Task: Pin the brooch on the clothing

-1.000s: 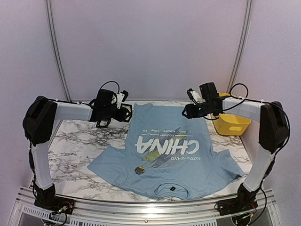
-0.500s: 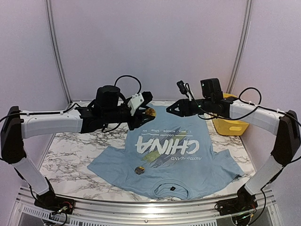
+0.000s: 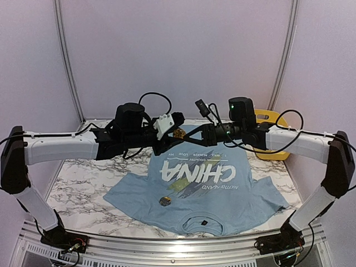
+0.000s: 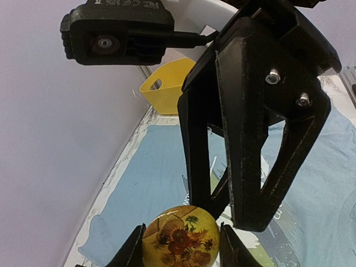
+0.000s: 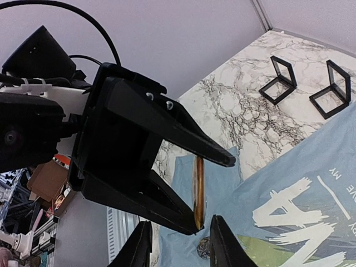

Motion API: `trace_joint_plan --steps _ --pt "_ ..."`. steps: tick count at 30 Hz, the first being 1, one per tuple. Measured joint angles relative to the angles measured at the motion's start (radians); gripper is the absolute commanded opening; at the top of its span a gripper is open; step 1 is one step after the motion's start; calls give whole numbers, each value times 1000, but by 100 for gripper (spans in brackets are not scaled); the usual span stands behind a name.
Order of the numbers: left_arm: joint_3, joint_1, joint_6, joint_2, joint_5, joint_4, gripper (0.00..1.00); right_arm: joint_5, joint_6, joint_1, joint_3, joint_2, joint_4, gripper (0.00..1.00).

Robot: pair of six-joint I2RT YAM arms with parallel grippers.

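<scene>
- The left pincer (image 3: 173, 133) reaches in from the left, high above the far end of the shirt. Its two fingers (image 4: 135, 247) are partly closed and squeeze the brooch (image 4: 181, 239), one finger on each side.
- The brooch is round and yellow with sunflowers on it. It is up in the air, not on the shirt.
- The clothing (image 3: 222, 206) is a light blue T-shirt with big white "CHINA" letters. It lies flat on the marble surface (image 3: 89, 183), right under both pincers, with its neck hole near the arm bases.
- A small round thing (image 3: 164, 201) lies on the shirt, near the left end of the letters.
- The right pincer (image 3: 188, 138) reaches in from the right and meets the left one tip to tip. Its fingers are partly open, with the brooch's thin edge between the tips. I cannot tell if they touch it.
- A yellow basket (image 4: 167, 86) sits on the surface at the far right, beside the shirt.
</scene>
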Motion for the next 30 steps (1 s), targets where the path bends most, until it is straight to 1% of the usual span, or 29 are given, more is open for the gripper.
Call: trace_joint_plan --steps 4,6,9,13,16,17,18,20,21,23,25,27,28,30 --pt "-6 -4 10 0 -3 0 34 4 -3 0 10 18 3 20" --pt "-13 -4 14 0 -3 0 34 4 0 0 18 30 16 17" --pt "-20 -4 18 -3 -3 -1 34 0 8 0 25 50 40 5" --pt "-23 -4 22 -5 -11 -1 34 -10 10 0 43 79 46 0" --pt "-27 -4 24 -5 -16 -1 35 -18 2 0 50 87 40 0" --pt "-27 -4 25 -5 -16 -1 40 -21 -1 0 51 88 35 0" --pt "-27 -4 25 -5 -16 -1 49 -25 -6 0 54 89 32 0" --pt "-27 -4 23 -5 -19 0 71 -24 -25 0 66 89 11 0" --pt "-27 -4 25 -5 -23 0 78 -17 -41 0 73 89 -6 0" --pt "-27 -4 12 -7 -30 0 87 29 -96 0 94 86 -65 0" --pt "-27 -4 0 -16 -26 -2 88 127 -183 1 99 64 -118 0" --pt "-29 -3 -24 -40 -11 -2 89 271 -319 11 71 2 -136 0" --pt "-29 -3 -38 -55 -2 -2 89 355 -411 21 32 -54 -119 0" --pt "-29 -3 -82 -95 16 -1 88 504 -631 56 -94 -199 -27 0"
